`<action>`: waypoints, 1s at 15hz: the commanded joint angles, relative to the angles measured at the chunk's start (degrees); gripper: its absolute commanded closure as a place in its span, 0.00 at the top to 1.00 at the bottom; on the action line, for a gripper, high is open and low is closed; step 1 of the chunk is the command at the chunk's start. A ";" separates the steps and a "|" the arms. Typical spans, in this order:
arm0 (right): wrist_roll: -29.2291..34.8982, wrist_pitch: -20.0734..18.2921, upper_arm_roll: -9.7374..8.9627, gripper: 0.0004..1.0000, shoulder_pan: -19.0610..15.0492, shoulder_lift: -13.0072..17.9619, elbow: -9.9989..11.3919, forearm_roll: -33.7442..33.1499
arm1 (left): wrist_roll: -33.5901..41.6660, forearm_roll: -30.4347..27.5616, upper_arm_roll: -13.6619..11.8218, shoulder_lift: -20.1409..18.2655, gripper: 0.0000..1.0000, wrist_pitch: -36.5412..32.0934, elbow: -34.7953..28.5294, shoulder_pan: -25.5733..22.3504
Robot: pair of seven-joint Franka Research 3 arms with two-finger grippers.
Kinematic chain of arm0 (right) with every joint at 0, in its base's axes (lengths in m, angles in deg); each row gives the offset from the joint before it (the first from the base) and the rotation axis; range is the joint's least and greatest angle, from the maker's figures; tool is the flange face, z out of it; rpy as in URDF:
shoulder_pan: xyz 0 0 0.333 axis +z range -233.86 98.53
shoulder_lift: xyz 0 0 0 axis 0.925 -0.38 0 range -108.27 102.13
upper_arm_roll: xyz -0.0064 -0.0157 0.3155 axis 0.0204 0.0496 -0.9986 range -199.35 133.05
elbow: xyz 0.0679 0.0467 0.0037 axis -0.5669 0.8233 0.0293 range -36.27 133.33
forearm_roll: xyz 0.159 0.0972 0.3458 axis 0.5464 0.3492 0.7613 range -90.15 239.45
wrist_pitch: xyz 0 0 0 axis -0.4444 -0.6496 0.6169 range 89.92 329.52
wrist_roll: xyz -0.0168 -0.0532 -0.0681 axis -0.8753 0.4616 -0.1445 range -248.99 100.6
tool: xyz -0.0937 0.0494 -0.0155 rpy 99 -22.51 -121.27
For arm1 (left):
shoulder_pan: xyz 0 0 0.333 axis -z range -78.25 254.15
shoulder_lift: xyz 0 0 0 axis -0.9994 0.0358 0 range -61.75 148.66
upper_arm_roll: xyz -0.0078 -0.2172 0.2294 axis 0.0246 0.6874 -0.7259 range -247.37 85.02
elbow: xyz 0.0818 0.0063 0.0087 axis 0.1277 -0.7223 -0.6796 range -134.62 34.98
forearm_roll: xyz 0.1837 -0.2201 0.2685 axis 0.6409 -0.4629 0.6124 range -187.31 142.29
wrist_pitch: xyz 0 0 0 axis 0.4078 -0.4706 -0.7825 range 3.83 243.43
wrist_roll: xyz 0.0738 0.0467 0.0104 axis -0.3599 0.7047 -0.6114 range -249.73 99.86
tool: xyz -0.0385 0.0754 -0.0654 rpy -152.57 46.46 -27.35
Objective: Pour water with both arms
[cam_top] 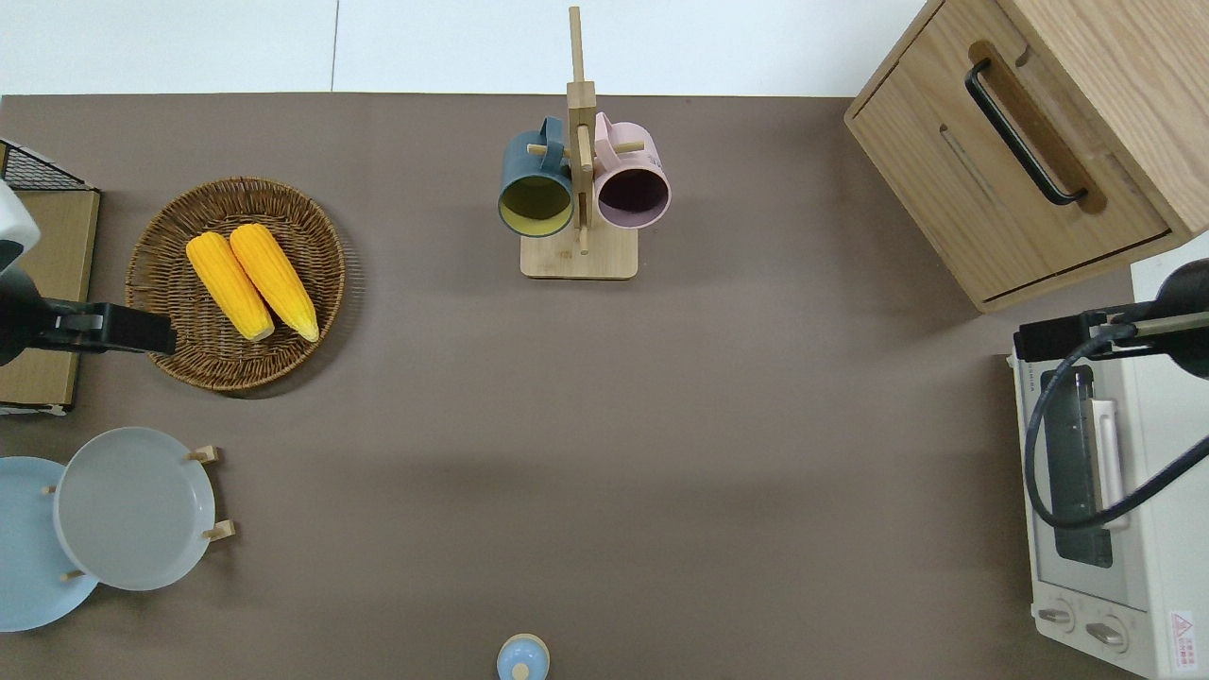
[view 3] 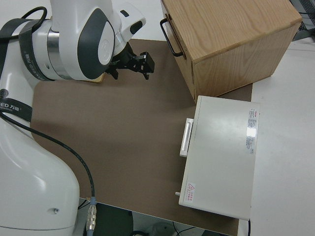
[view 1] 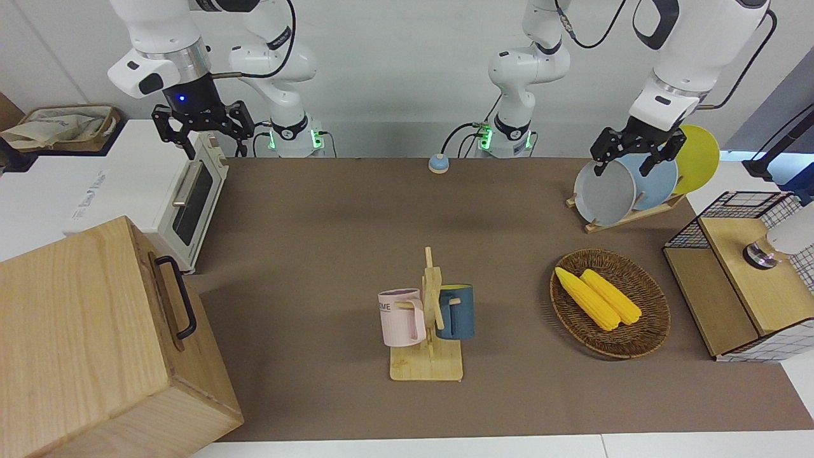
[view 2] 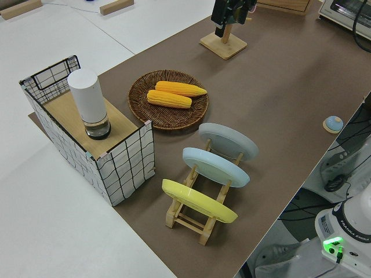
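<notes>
Both white jointed arms hang raised at the robots' edge of the brown table mat (view 1: 356,210), neither holding anything. The right arm's black two-fingered gripper (view 1: 202,130) is over the white toaster oven (view 1: 194,197) at its own end of the table, fingers spread wide and empty. The left arm's black two-fingered gripper (view 1: 629,154) is up near the wooden rack of three plates (grey (view 1: 604,192), pale blue (view 1: 655,181), yellow (view 1: 698,158)), its fingers likewise spread with nothing between them. Well away from both, toward the edge farthest from the robots, a pale wooden mug tree (view 1: 431,318) carries a pink mug (view 1: 400,317) and a dark blue mug (view 1: 456,312) hung by their handles on its pegs. A round woven basket (view 1: 655,331) with two yellow corn cobs (view 1: 598,296) lies toward the left arm's end, beside a wire-framed wooden shelf (view 1: 750,280) with a white cylindrical dispenser (view 2: 88,103) standing on top. A large oak box with a black handle (view 1: 102,343) fills the right arm's end, and a small blue knob-shaped object (view 1: 438,163) sits between the arm bases.
</notes>
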 commanded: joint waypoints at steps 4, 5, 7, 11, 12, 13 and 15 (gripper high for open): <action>-1.03 -0.24 0.13 0.99 -1.02 -0.29 -0.64 0.87 | -0.17 0.01 0.38 0.67 1.00 0.51 -0.37 0.60; -1.12 -0.24 0.13 0.99 -0.84 -0.29 -0.64 0.87 | -0.17 0.01 0.38 0.76 1.00 0.51 -0.37 0.51; -1.38 -0.94 0.04 0.99 -0.58 -0.29 -0.55 0.87 | -0.17 -0.07 0.38 0.76 1.00 0.51 -0.37 0.51; -1.38 -1.11 0.65 0.99 -1.10 -0.29 -0.64 0.87 | -0.17 -0.07 0.38 1.02 1.00 0.51 -0.46 0.51; -1.30 -1.03 0.65 0.99 -1.19 -0.29 -0.55 0.87 | -0.08 -0.07 0.29 1.11 1.00 0.51 -0.46 0.42; -1.30 -1.03 0.65 0.99 -1.11 -0.29 -0.55 0.87 | -0.08 -0.07 0.20 1.02 1.00 0.51 -0.46 0.16; -1.38 -1.11 0.65 0.99 -0.84 -0.29 -0.55 0.87 | 0.01 0.01 -0.50 1.02 1.00 0.51 -0.37 -0.19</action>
